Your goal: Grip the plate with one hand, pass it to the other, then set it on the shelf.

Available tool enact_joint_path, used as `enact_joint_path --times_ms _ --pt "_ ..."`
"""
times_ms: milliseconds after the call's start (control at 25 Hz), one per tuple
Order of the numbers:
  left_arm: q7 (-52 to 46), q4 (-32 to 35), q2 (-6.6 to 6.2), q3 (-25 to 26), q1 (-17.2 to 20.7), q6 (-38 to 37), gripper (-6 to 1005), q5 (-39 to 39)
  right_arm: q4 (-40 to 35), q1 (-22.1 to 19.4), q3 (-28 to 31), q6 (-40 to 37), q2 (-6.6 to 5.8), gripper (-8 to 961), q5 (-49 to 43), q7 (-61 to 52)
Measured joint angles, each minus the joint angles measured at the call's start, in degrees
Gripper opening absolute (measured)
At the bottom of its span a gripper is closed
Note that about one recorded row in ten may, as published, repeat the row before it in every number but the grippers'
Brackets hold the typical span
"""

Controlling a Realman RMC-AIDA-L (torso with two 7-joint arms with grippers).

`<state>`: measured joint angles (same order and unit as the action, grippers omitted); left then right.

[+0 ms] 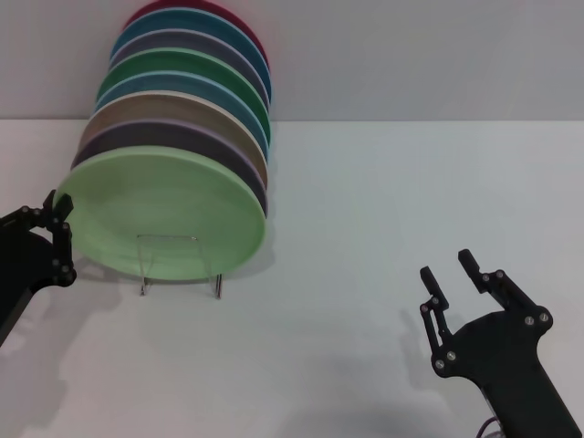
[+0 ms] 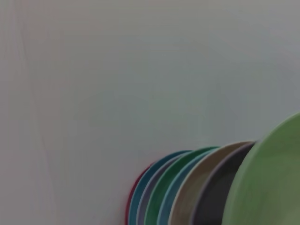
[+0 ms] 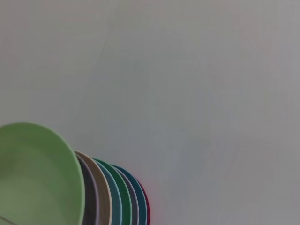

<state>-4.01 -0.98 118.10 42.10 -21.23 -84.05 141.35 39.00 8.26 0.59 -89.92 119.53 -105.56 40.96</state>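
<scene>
While the pale green plate point(image 1: 164, 214) leans at the front of the row of plates on the wire shelf point(image 1: 180, 265), the left gripper point(image 1: 60, 239) pinches its left edge, fingers nearly closed, and the right gripper point(image 1: 452, 278) sits partly open, near and far right

The mint-green plate point(image 1: 164, 214) is looking matte and smooth, the shelf point(image 1: 179, 266) thin silvery wire, the worktop point(image 1: 383, 210) matte white.
</scene>
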Motion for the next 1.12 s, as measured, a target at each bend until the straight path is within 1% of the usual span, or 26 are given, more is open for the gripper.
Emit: enact_joint_path --times_ms 160,640,720,800,840,960,1000,1040,1120 --pt "1.8 -0.3 0.11 -0.3 0.0 0.9 101 0.6 0.2 0.0 0.1 0.1 0.0 392 0.0 0.0" --pt "2.1 -0.4 0.11 0.5 0.5 0.4 110 0.4 0.1 0.6 0.4 0.6 0.0 403 0.0 0.0" --pt "2.1 -0.4 0.11 0.6 1.2 -0.6 332 0.4 0.0 0.7 1.0 0.8 0.0 405 0.0 -0.2" --pt "1.7 -0.5 0.11 0.7 2.9 -3.0 352 0.4 -0.1 0.9 3.0 1.3 -0.04 407 0.0 -0.5" --pt "1.4 -0.7 0.15 0.7 3.8 -4.0 362 0.4 -0.1 0.9 3.0 1.3 -0.04 408 0.0 -0.5" --pt "-0.6 -3.2 0.24 0.6 8.0 -7.1 393 0.3 -0.8 1.4 5.4 1.3 -0.2 410 0.0 -2.8" --pt "-2.7 -5.2 0.21 0.8 10.1 -7.8 409 0.3 -2.3 2.0 6.8 1.3 -0.3 411 0.0 -6.4" --pt "-2.7 -5.2 0.21 0.8 10.1 -7.8 424 0.3 -2.3 2.0 6.8 1.3 -0.3 412 0.0 -6.4" --pt "-6.3 -6.6 0.24 1.7 11.1 -7.9 455 0.3 -4.5 2.8 7.8 1.3 -0.34 414 0.0 -11.1"
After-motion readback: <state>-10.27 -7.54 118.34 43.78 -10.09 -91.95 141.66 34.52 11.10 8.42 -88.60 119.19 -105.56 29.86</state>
